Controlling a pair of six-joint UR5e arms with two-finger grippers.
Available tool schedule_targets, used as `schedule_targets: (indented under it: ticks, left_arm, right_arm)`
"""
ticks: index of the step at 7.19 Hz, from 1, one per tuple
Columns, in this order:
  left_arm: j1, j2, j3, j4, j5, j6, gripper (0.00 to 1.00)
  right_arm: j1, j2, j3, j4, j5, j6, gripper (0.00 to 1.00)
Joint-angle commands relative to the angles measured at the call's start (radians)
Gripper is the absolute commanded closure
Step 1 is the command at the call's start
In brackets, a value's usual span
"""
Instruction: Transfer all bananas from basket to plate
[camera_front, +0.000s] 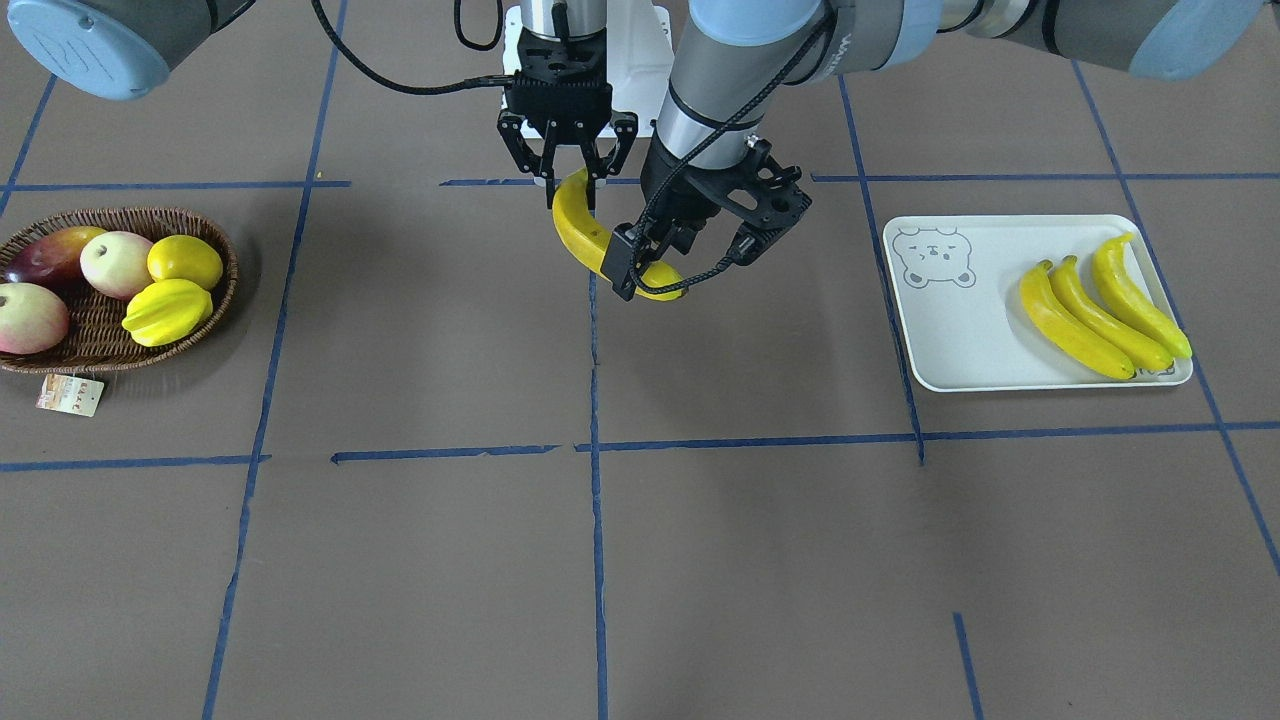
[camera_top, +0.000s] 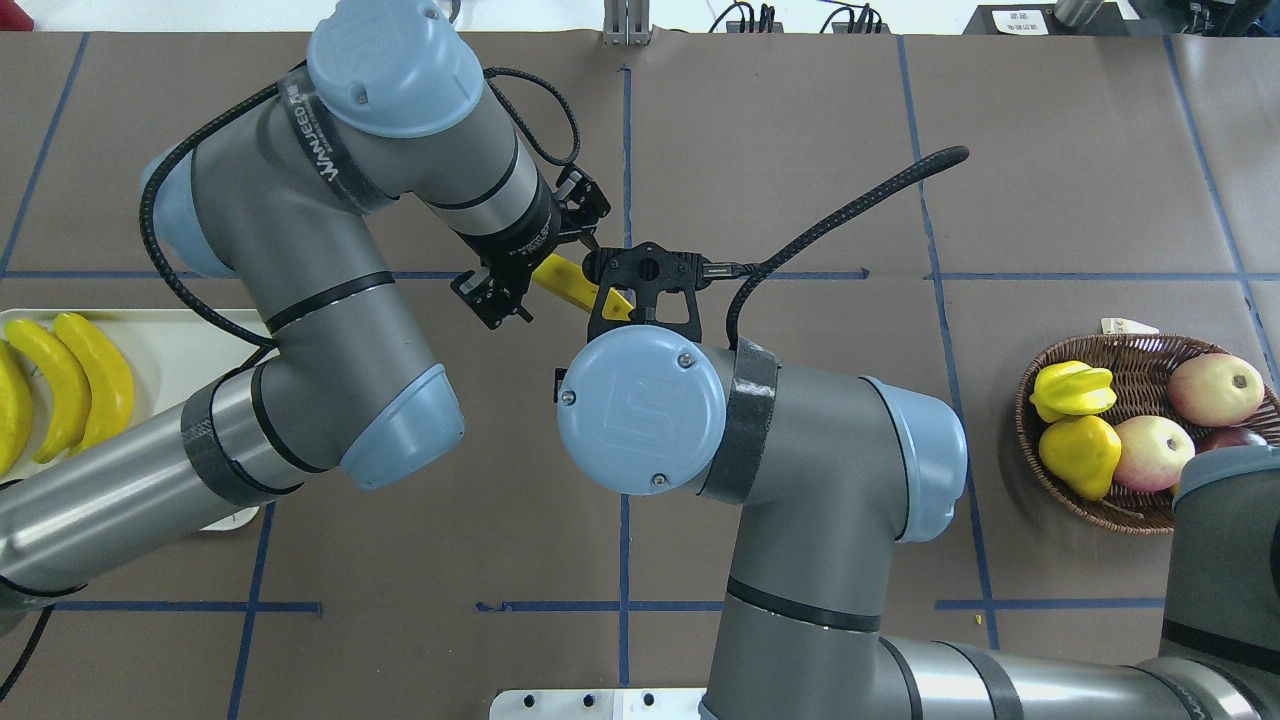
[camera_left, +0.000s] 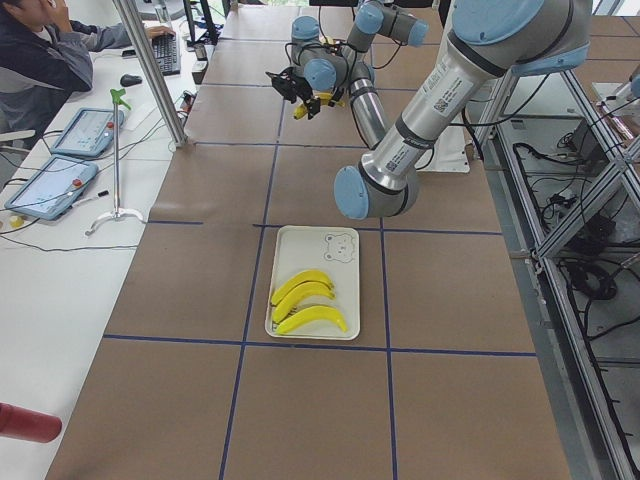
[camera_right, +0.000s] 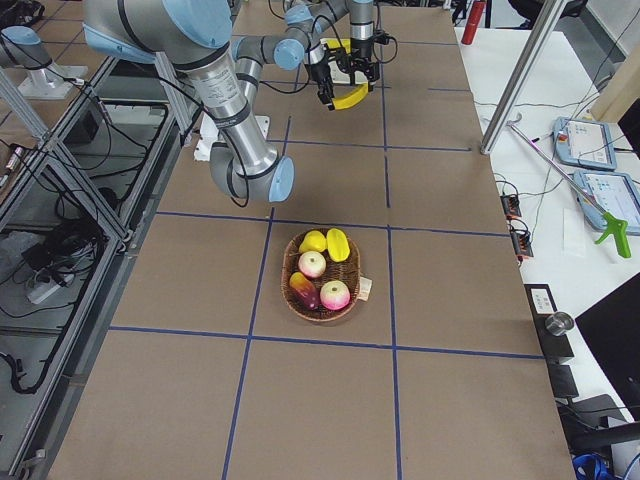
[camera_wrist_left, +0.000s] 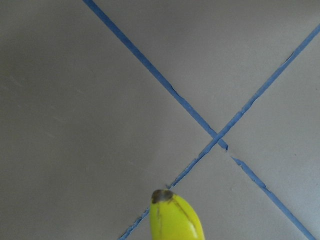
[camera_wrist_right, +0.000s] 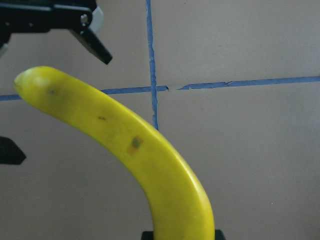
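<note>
Grey-white plate (camera_front: 950, 330) holds three bananas (camera_front: 1095, 312); right claw (camera_front: 577, 190) pinches a fourth banana (camera_front: 585, 235); left claw (camera_front: 675, 270) spread.

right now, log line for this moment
handover; right gripper jaws shut on banana; left gripper jaws open round its end; plate three bananas; basket holds none

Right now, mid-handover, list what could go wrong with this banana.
1. The right gripper alone clamps the banana; the left gripper is open around its far tip. Releasing early would likely drop it onto the table.
2. Closing on that narrow, glossy tip may let the banana swing or slip.
3. One end of the plate holds three bananas; setting this one on them could roll it off.
</note>
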Motion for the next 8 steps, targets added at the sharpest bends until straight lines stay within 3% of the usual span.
schedule_targets:
  ticks: [1,2,3,4,5,6,8]
  left_arm:
    - [0.006,-0.002,-0.002,0.0,0.018,-0.027,0.17]
    - [0.011,-0.002,-0.002,-0.001,0.028,-0.038,0.36]
    - [0.011,-0.002,-0.002,-0.011,0.028,-0.045,0.67]
    - [0.011,-0.002,-0.005,-0.015,0.026,-0.042,0.98]
    - [0.011,-0.001,-0.008,-0.017,0.025,-0.036,1.0]
    - [0.011,0.002,-0.011,-0.017,0.023,-0.035,1.0]
    - [0.011,0.008,-0.017,-0.017,0.022,-0.03,1.0]
  right_arm:
    - [0.0,-0.001,0.001,0.0,0.0,0.0,1.0]
    - [0.0,-0.001,0.003,0.001,0.0,0.0,0.99]
    - [0.0,-0.001,0.004,0.001,0.0,-0.002,0.98]
    - [0.0,-0.001,0.009,0.003,0.002,-0.002,0.87]
    - [0.0,-0.002,0.013,0.003,0.003,-0.002,0.19]
    - [0.001,-0.004,0.033,0.003,0.012,-0.012,0.01]
    - [0.018,-0.004,0.055,0.001,0.047,-0.014,0.0]
